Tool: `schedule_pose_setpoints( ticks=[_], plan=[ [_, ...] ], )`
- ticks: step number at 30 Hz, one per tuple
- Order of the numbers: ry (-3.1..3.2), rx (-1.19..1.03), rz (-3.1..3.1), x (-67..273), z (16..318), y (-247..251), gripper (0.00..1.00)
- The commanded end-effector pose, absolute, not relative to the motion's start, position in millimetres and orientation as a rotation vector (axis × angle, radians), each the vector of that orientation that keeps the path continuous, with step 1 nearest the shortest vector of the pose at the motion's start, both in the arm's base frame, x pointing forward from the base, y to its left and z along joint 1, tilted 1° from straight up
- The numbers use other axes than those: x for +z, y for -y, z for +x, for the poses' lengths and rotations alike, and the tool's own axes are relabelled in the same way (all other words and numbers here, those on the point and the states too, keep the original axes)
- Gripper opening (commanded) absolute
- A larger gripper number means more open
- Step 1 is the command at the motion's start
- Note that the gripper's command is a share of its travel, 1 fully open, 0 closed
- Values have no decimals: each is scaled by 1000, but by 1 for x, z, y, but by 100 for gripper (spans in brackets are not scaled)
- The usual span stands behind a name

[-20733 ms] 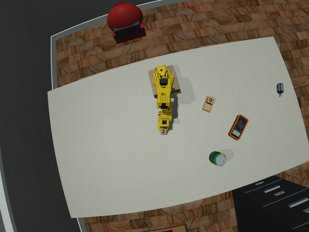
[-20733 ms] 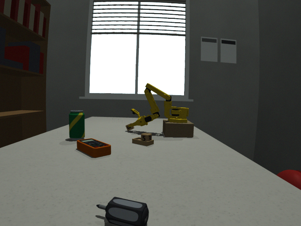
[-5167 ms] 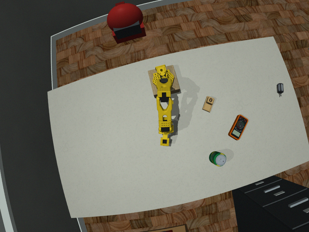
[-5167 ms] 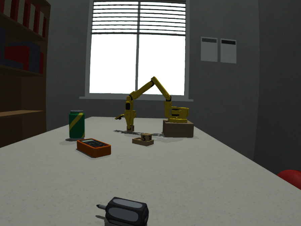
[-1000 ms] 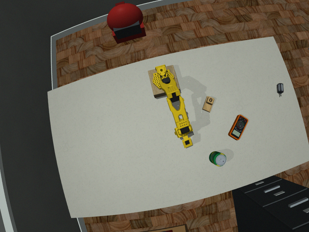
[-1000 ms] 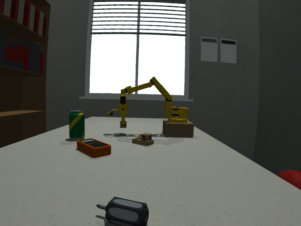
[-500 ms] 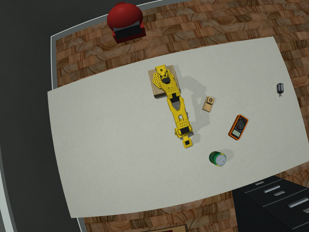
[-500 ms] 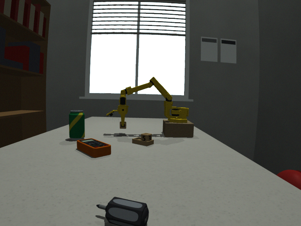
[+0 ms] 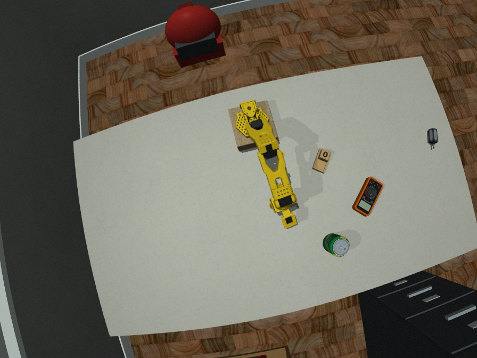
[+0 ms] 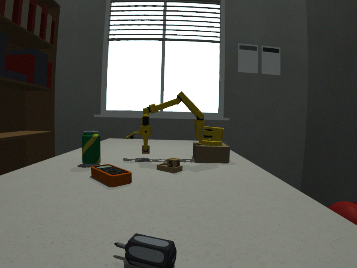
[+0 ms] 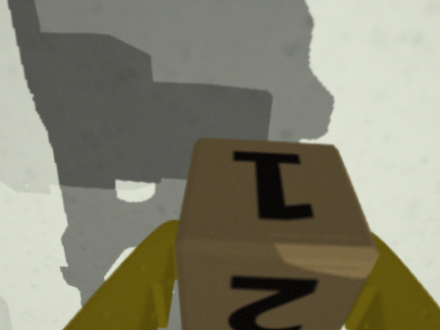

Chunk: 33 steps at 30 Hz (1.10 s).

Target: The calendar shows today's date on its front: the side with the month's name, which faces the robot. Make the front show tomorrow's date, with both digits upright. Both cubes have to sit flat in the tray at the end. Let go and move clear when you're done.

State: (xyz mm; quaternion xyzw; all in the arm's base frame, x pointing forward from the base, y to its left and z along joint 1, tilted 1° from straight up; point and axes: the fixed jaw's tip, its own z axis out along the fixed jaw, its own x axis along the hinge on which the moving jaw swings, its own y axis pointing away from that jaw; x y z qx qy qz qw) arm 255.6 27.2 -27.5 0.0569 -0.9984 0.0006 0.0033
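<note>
Carrying a wooden digit cube (image 10: 146,149) (image 11: 275,192) clamped in my pincer (image 10: 146,148) (image 11: 275,275) above the tabletop's (image 9: 173,231) (image 10: 178,213) middle, I must next likely swing it, correctly turned, into the shallow, oblong calendar tray (image 9: 319,165) (image 10: 164,167), nearer the robot-side long edge, beside its square-edged, black-numbered mate (image 9: 325,155) (image 10: 173,162).

Relative to the view of about five seconds ago, the held cube (image 11: 275,196), then close to the worktop (image 9: 173,250) (image 10: 201,201), is raised well above it. The end effector (image 10: 145,148) (image 11: 275,275) has swung toward the tray (image 9: 319,165) (image 10: 169,168), its upper links reaching out at a shallower slope.
</note>
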Motion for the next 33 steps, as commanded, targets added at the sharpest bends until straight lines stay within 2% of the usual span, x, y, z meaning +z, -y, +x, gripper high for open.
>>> schedule_pose_setpoints(
  ticks=[1, 33],
  plan=[
    [3113, 1, 207, -33, 252, -30, 0],
    [3113, 1, 207, -44, 252, -30, 0]
  ],
)
